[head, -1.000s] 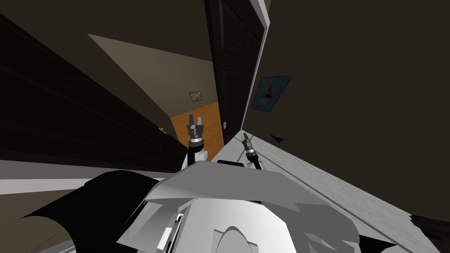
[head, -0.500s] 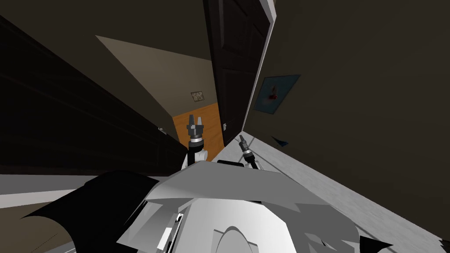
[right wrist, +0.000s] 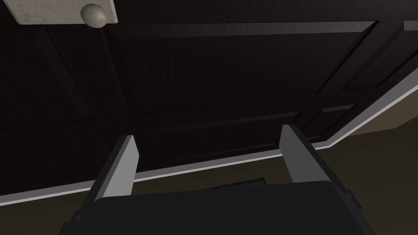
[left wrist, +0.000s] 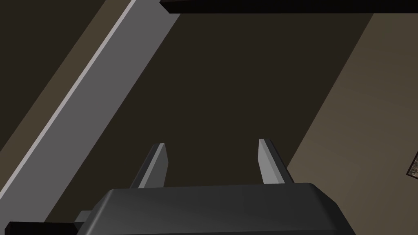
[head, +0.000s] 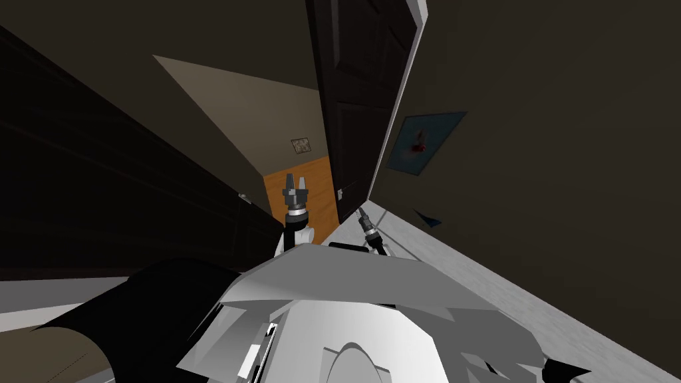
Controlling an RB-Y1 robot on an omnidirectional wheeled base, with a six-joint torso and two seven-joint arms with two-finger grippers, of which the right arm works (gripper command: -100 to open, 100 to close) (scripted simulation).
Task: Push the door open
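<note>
Viewing from the head: the dark door point(head: 359, 100) stands ajar, its knob edge near the right gripper point(head: 362, 214); the left gripper point(head: 296, 183) faces the gap. Left wrist view: fingers apart, empty. Right wrist view: fingers apart, facing the door panel, apart from the knob point(right wrist: 93, 14); the thin tips may skid or snag a moulding

Dim brown walls point(head: 565, 100) flank an orange floor point(head: 318, 199); a blue picture point(head: 425, 141) hangs right.

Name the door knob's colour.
Off-white with grey speckles; the knob shows best in the right wrist view.
</note>
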